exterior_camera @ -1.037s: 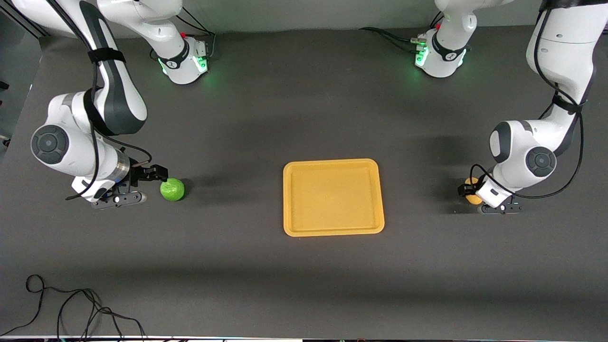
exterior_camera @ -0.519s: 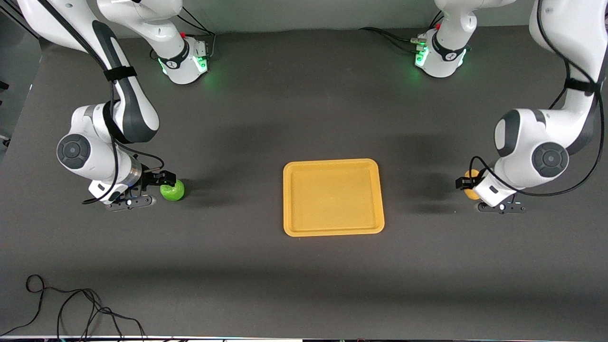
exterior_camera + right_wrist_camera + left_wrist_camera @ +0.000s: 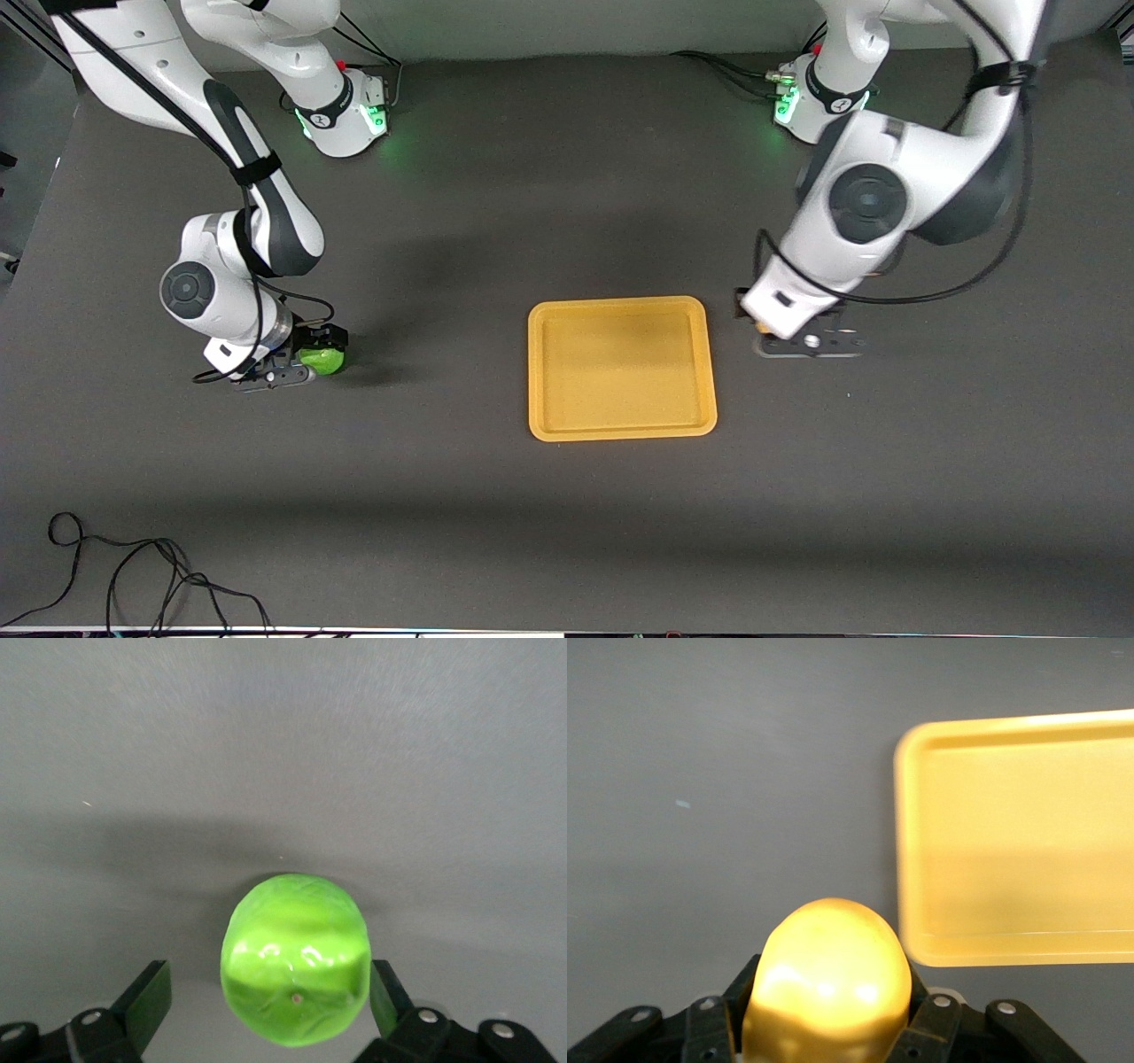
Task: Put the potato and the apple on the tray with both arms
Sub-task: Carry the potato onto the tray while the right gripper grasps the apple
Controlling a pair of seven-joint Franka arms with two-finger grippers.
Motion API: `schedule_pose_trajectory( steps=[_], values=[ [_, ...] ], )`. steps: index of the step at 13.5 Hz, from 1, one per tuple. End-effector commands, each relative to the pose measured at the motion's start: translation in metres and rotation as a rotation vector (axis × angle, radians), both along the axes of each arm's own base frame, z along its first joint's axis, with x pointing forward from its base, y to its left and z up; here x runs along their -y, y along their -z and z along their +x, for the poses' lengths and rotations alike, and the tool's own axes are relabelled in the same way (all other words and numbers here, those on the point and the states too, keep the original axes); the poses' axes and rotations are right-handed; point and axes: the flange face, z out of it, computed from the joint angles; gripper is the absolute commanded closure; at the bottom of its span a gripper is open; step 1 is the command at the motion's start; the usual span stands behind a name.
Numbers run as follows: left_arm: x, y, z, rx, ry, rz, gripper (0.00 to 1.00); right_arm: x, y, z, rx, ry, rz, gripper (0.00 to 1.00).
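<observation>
- Dark grey matte table carries everything. It looks slightly grippy, so round fruit should sit without rolling far.
- White right arm reaches low at about 9 o'clock from the tray in the front view. The white left arm hangs at about 3 o'clock from it.
- Orange-yellow tray lies flat mid-table with nothing in it. It looks like stiff plastic, and its low rim would stop a rolling piece only if that piece is set down gently.
- Left gripper is over bare table just beside the tray's rim toward the left arm's end. Its fingers pinch the potato from both sides.
- Right gripper is coming down with its fingers spread just above the apple. Both fingers stand clear of the skin.
- Green apple rests on the table, well apart from the tray.
  - It is glossy and round, and likely light, hard and slippery.
  - I would grip it across its widest girth, low enough that it cannot squirt upward.
- Yellow-orange potato is held off the table.
  - It is smooth and shiny, probably a light, rigid plastic piece.
  - The fingers grip across its narrow waist, which suits the oval shape; a firm, steady squeeze should keep it from twisting.
</observation>
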Motion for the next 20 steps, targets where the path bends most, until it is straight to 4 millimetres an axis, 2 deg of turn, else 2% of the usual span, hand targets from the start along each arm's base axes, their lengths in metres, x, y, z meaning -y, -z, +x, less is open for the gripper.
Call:
schedule_pose_trajectory(
  steps=[1, 5, 7, 9, 11, 13, 14, 15, 17, 18, 19, 20],
  values=[
    [0.042, 0.044, 0.014, 0.000, -0.064, -0.030, 1.00, 0.002, 0.006, 0.000, 0.005, 0.005, -0.020, 0.01],
    [0.078, 0.138, 0.018, 0.020, -0.117, -0.054, 1.00, 0.009, 0.011, -0.002, -0.014, -0.019, -0.051, 0.01],
    [0.084, 0.170, 0.021, 0.017, -0.125, -0.064, 1.00, 0.010, 0.015, -0.001, -0.014, -0.016, -0.052, 0.06],
    [0.085, 0.183, 0.022, 0.006, -0.130, -0.057, 1.00, 0.008, 0.019, 0.000, -0.015, -0.008, -0.053, 0.23],
    [0.088, 0.197, 0.021, 0.008, -0.128, -0.061, 1.00, 0.005, 0.015, 0.002, -0.009, 0.028, -0.057, 0.43],
    [0.088, 0.204, 0.021, 0.007, -0.135, -0.061, 1.00, 0.000, 0.002, 0.010, 0.009, 0.046, -0.057, 0.52],
    [0.088, 0.206, 0.020, 0.007, -0.137, -0.053, 0.97, -0.004, -0.013, 0.021, -0.004, 0.045, -0.062, 0.56],
    [0.086, 0.208, 0.020, 0.006, -0.138, -0.049, 0.88, -0.018, -0.030, 0.030, -0.035, 0.027, -0.072, 0.56],
    [0.085, 0.209, 0.020, 0.005, -0.138, -0.045, 0.77, -0.036, -0.069, 0.047, -0.071, 0.072, -0.091, 0.57],
    [0.084, 0.211, 0.020, 0.006, -0.137, -0.042, 0.70, -0.062, -0.086, 0.052, -0.073, 0.046, -0.098, 0.57],
    [0.082, 0.214, 0.021, 0.004, -0.139, -0.039, 0.57, -0.084, -0.101, 0.054, -0.072, 0.020, -0.102, 0.57],
    [0.082, 0.215, 0.021, 0.003, -0.139, -0.038, 0.36, -0.097, -0.112, 0.057, -0.071, 0.027, -0.102, 0.57]
  ],
)
